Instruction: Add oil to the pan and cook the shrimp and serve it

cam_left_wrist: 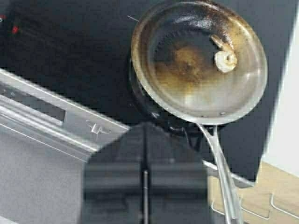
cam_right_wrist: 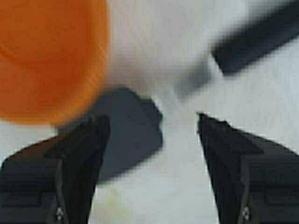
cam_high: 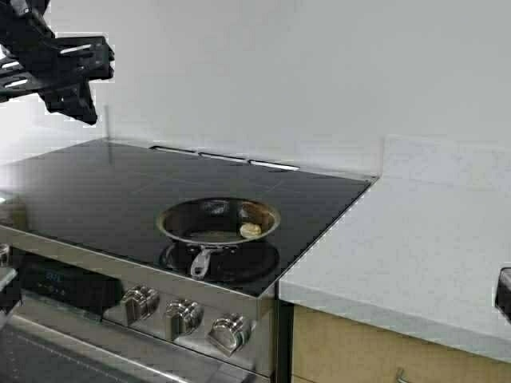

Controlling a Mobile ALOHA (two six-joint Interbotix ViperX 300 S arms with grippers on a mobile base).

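The steel pan [cam_high: 200, 217] sits on the front right burner of the black cooktop, its long handle [cam_high: 202, 261] pointing at the knobs. The pale curled shrimp [cam_high: 251, 230] lies inside near the right rim. In the left wrist view the pan [cam_left_wrist: 187, 65] has a browned, oily inside and the shrimp [cam_left_wrist: 225, 60] lies in it. My left gripper [cam_left_wrist: 145, 133] is shut and empty, held high above the stove's front edge. My right gripper [cam_right_wrist: 152, 123] is open over the white counter, above a dark flat spatula blade [cam_right_wrist: 133, 133]. The oil jug is out of view.
An orange bowl [cam_right_wrist: 46, 56] stands beside the right gripper. The spatula's black handle [cam_right_wrist: 254, 39] runs away from it. Four knobs [cam_high: 184, 315] line the stove front. The white counter [cam_high: 399, 239] lies to the right of the cooktop [cam_high: 96, 191]. My left arm [cam_high: 64, 68] hangs at upper left.
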